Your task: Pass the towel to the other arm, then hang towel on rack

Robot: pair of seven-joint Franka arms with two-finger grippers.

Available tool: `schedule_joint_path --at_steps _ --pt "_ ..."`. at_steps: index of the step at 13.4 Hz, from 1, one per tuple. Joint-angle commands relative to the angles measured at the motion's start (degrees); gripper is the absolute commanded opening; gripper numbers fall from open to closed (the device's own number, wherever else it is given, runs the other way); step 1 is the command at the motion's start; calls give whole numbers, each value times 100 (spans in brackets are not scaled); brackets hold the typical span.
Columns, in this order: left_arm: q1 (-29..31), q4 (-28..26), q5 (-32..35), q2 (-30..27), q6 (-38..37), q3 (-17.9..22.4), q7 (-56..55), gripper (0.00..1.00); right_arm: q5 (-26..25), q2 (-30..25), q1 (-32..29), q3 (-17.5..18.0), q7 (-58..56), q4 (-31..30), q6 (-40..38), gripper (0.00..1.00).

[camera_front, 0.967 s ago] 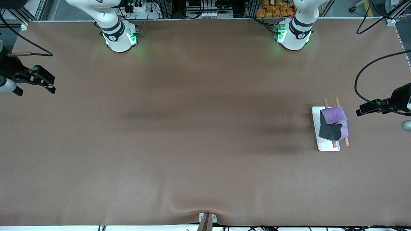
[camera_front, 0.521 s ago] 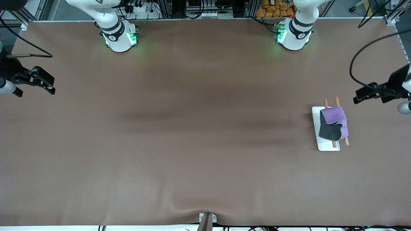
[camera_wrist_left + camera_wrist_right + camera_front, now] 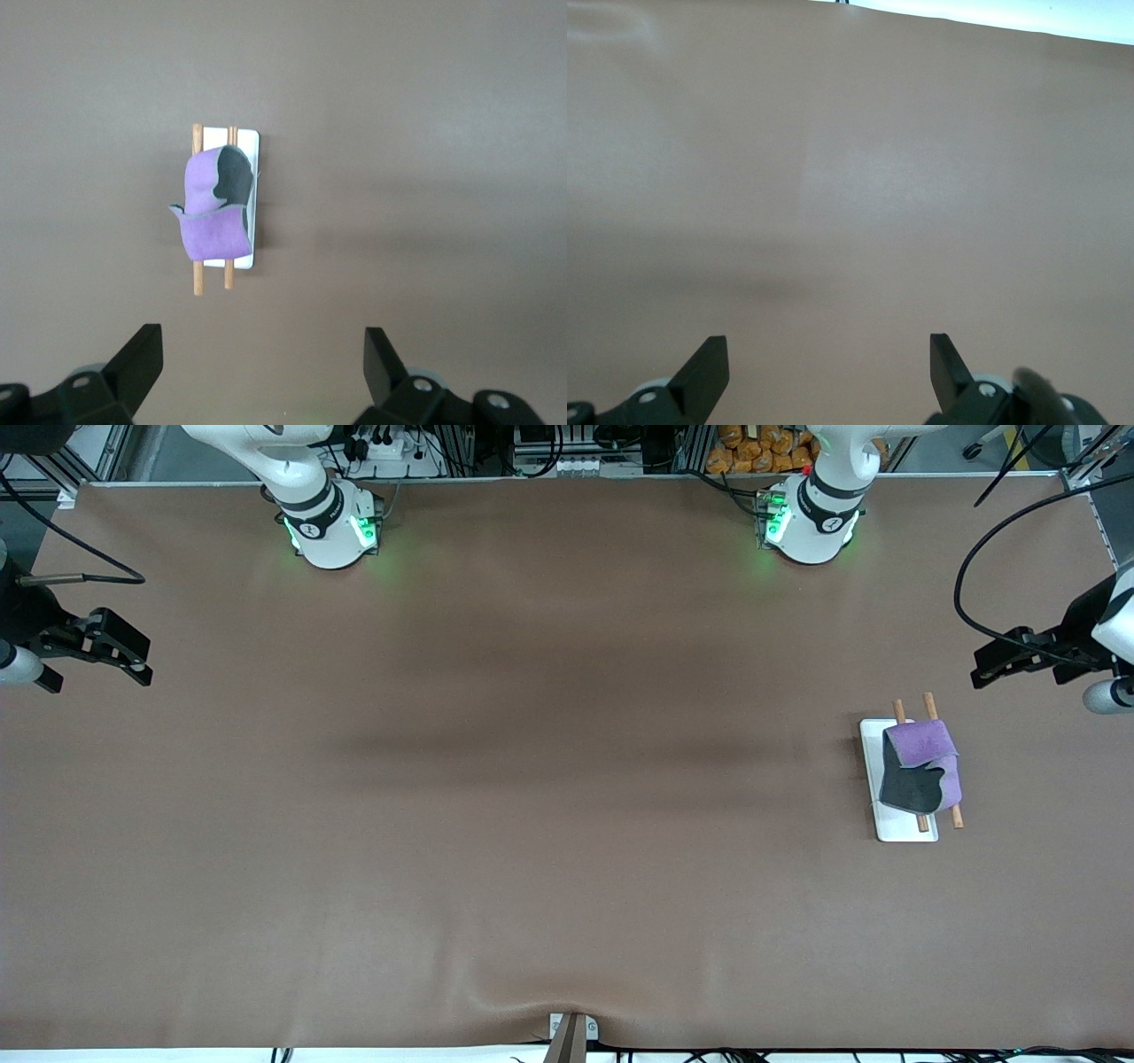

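The purple towel [image 3: 926, 765] with its dark grey reverse showing hangs over the two wooden rods of the rack [image 3: 897, 828], which has a white base, toward the left arm's end of the table. It also shows in the left wrist view [image 3: 213, 217] on the rack [image 3: 252, 142]. My left gripper [image 3: 988, 670] is open and empty, up in the air beside the rack near the table's end; its fingers [image 3: 142, 354] stand wide apart. My right gripper [image 3: 133, 664] is open and empty over the right arm's end of the table, its fingers [image 3: 709, 363] over bare mat.
The brown mat [image 3: 532, 779] covers the whole table. The two arm bases [image 3: 332, 527] stand along the edge farthest from the front camera. A small clamp [image 3: 571, 1032] sits at the mat's near edge.
My left gripper has risen and drawn away from the rack, toward the bases' edge of the table. The towel and the right gripper have not moved.
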Motion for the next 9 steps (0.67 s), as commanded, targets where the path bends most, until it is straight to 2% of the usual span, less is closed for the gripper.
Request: schedule_joint_path --at_steps 1,6,9 --pt "-79 -368 9 -348 -23 74 -78 100 -10 85 -5 11 64 178 -117 100" --pt "-62 -886 -78 -831 47 74 -78 100 -10 85 -5 11 64 178 -117 100" --pt "-71 -949 -105 -947 39 65 -78 100 -10 85 -5 11 64 178 -117 100"
